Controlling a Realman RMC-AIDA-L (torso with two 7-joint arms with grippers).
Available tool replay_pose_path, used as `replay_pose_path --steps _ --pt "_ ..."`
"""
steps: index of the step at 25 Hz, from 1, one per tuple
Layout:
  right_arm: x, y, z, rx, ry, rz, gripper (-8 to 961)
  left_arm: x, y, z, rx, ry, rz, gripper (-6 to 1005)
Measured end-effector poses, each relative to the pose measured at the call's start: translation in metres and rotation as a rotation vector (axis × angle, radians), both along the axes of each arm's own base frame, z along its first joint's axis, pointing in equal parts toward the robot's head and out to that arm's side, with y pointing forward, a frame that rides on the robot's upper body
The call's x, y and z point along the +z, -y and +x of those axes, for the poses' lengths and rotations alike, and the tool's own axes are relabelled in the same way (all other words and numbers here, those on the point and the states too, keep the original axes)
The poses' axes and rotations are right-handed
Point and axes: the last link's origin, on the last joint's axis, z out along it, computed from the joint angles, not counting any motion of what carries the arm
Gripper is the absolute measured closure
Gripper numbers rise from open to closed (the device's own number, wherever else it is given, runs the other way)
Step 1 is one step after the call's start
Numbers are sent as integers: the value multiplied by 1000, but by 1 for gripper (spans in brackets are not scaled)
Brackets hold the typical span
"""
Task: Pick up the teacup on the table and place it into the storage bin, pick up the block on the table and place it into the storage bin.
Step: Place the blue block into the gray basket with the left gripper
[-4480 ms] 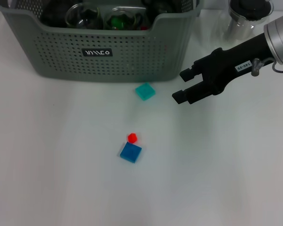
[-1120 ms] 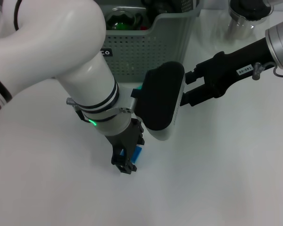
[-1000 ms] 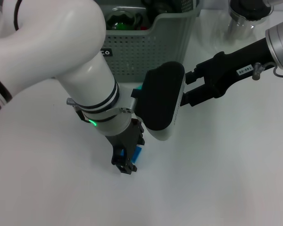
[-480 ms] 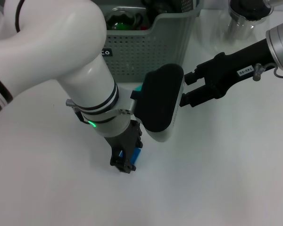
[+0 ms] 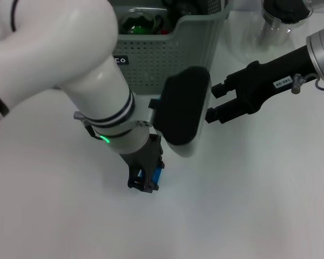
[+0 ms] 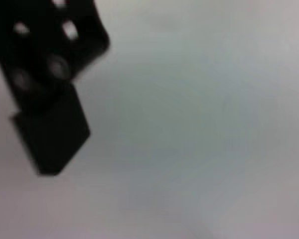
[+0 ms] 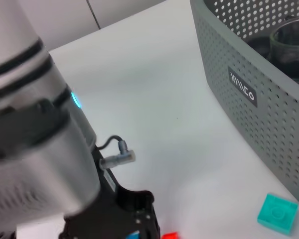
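L gripper [image 5: 145, 181] down on table [image 5: 248, 205], fingers clenched on blue block [image 5: 157, 175], prob. gripping it. R gripper [image 5: 213, 102] hovers w/ fingers spread, right of storage bin [image 5: 167, 59] at far side. Teal block [image 7: 277, 213] near bin.

left claw [image 5: 144, 182] lowered to the table, blue block [image 5: 157, 175] between its fingers

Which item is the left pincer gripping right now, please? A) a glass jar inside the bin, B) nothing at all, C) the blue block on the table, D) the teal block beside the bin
C: in the head view the left pincer is closed down around the blue block on the white table, well clear of the storage bin.
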Motion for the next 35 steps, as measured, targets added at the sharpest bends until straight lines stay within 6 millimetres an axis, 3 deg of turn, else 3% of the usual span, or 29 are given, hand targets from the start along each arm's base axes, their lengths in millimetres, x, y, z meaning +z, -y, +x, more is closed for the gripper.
replay_pose_path --steps 5,9,15,19,21,22,23,28,35 --pt "0 0 0 1 -2 0 187 29 1 5 113 120 40 598" --pt "1 0 -1 3 -2 1 187 75 -5 9 270 367 108 598" --pt "1 -2 -5 13 -2 1 186 163 -38 5 475 834 368 598" --pt "2 -2 -7 17 -2 4 186 197 -65 3 553 1022 550 598" --pt "1 -3 -7 19 -2 6 186 201 -74 3 567 1043 594 599" --pt "1 -3 -8 21 -2 7 186 203 -84 3 584 1060 641 599" --pt "1 -3 -9 24 -2 7 186 203 -109 3 629 1064 721 599" --pt "0 -4 -11 31 -3 5 186 189 -151 1 754 989 794 599" --pt "0 -4 -13 36 -1 2 187 170 -167 5 752 946 833 599"
